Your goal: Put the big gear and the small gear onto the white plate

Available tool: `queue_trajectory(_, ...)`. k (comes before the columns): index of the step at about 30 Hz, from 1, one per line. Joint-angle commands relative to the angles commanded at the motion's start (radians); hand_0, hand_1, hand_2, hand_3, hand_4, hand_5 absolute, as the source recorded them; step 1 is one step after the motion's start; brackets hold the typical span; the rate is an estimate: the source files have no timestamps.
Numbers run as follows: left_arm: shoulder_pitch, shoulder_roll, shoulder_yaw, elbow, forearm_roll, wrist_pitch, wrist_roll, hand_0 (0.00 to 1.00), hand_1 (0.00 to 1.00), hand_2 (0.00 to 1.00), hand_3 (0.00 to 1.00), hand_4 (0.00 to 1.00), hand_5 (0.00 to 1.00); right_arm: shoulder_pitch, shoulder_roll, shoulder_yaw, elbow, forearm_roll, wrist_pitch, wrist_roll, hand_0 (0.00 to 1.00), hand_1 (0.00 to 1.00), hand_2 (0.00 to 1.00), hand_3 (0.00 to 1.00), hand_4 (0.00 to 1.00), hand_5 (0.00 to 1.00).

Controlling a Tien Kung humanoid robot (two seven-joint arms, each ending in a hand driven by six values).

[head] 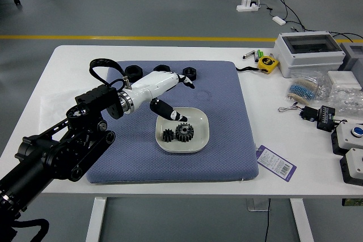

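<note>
Head view, from the near edge outward. The left arm point(74, 140) enters from the lower left over the white table point(244, 189) and the blue mat point(227, 160). On the mat lies the white plate point(195, 144). Within its rim sit the small gear point(168, 135), on the left, and the big gear point(184, 132), just beside it; whether their teeth touch cannot be told. Both conditions of the task appear met; the step in hand is probably withdrawal of the arm.

Handling, by judgement: each gear is likely stiff and fairly light, the larger one heavier. Should either need adjustment, it is best pinched across opposite sides of its toothed rim, where the teeth offer purchase. The plate looks smooth, so a nudged gear could slide; if ceramic, it could chip.

Above the plate's far left part, the left hand point(148, 88) is released, its fingers point(186, 81) extended apart from the thumb point(164, 110), grasping nothing. Farther off stand three black round parts point(189, 73) and, at the far right, a yellow tape measure point(267, 64).
</note>
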Motion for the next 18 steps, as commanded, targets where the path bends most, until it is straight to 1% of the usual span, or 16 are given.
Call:
queue_trajectory(1, 0.013, -0.002, -0.033, -0.009, -0.036, 0.039, -0.013, 0.820, 0.871, 0.834, 0.771, 0.998, 0.318, -0.001, 0.000, 0.000, 0.000, 0.000, 0.000, 0.000, 0.642, 0.637, 0.726, 0.590, 0.849, 0.714)
queue_trajectory(2, 0.024, -0.003, -0.058, -0.017, -0.066, 0.072, -0.023, 0.748, 0.795, 0.792, 0.679, 0.998, 0.225, -0.001, 0.000, 0.000, 0.000, 0.000, 0.000, 0.000, 0.642, 0.637, 0.726, 0.590, 0.849, 0.714)
queue_trajectory(5, 0.050, -0.005, -0.121, -0.042, -0.177, 0.147, -0.038, 0.748, 0.795, 0.792, 0.679, 0.998, 0.225, -0.004, 0.001, 0.002, 0.000, -0.003, 0.000, -0.002, 0.642, 0.637, 0.726, 0.590, 0.849, 0.714)
queue_trajectory(6, 0.055, -0.005, -0.135, -0.048, -0.202, 0.153, -0.040, 0.748, 0.795, 0.792, 0.679, 0.998, 0.225, -0.004, 0.001, 0.002, 0.000, -0.004, 0.000, -0.002, 0.642, 0.637, 0.726, 0.590, 0.849, 0.714)
queue_trajectory(7, 0.068, -0.004, -0.156, -0.061, -0.248, 0.156, -0.040, 0.748, 0.795, 0.792, 0.679, 0.998, 0.225, -0.006, 0.002, 0.003, -0.001, -0.005, 0.000, -0.003, 0.642, 0.637, 0.726, 0.590, 0.849, 0.714)
queue_trajectory(8, 0.075, -0.003, -0.169, -0.069, -0.287, 0.156, -0.039, 0.734, 0.779, 0.791, 0.637, 0.913, 0.170, -0.006, 0.002, 0.004, -0.001, -0.006, 0.000, -0.003, 0.642, 0.637, 0.726, 0.590, 0.849, 0.714)
queue_trajectory(10, 0.094, 0.001, -0.187, -0.087, -0.370, 0.153, -0.025, 0.734, 0.779, 0.791, 0.637, 0.913, 0.170, -0.008, 0.003, 0.005, -0.001, -0.007, 0.000, -0.004, 0.642, 0.637, 0.726, 0.590, 0.849, 0.714)
queue_trajectory(12, 0.129, 0.003, -0.205, -0.118, -0.453, 0.174, -0.009, 0.734, 0.779, 0.791, 0.637, 0.913, 0.170, -0.010, 0.003, 0.005, -0.001, -0.007, 0.000, -0.004, 0.642, 0.637, 0.726, 0.590, 0.849, 0.714)
queue_trajectory(13, 0.139, 0.003, -0.208, -0.127, -0.498, 0.181, -0.005, 0.734, 0.779, 0.791, 0.637, 0.913, 0.170, -0.011, 0.004, 0.005, -0.001, -0.007, 0.000, -0.004, 0.642, 0.637, 0.726, 0.590, 0.849, 0.714)
queue_trajectory(14, 0.155, 0.004, -0.210, -0.142, -0.537, 0.194, 0.000, 0.693, 0.742, 0.773, 0.614, 0.830, 0.118, -0.012, 0.004, 0.006, -0.001, -0.007, 0.000, -0.005, 0.640, 0.638, 0.726, 0.590, 0.849, 0.714)
queue_trajectory(15, 0.161, 0.004, -0.211, -0.147, -0.583, 0.199, 0.002, 0.693, 0.742, 0.773, 0.614, 0.830, 0.118, -0.012, 0.005, 0.006, -0.001, -0.007, 0.000, -0.005, 0.640, 0.638, 0.726, 0.590, 0.849, 0.714)
queue_trajectory(16, 0.180, 0.004, -0.211, -0.164, -0.622, 0.210, 0.009, 0.693, 0.742, 0.773, 0.614, 0.830, 0.118, -0.014, 0.005, 0.007, -0.001, -0.009, 0.000, -0.006, 0.640, 0.638, 0.726, 0.590, 0.849, 0.714)
queue_trajectory(18, 0.211, 0.002, -0.217, -0.195, -0.713, 0.218, 0.028, 0.693, 0.742, 0.773, 0.614, 0.830, 0.118, -0.016, 0.005, 0.007, -0.002, -0.010, 0.001, -0.006, 0.640, 0.638, 0.726, 0.590, 0.849, 0.714)
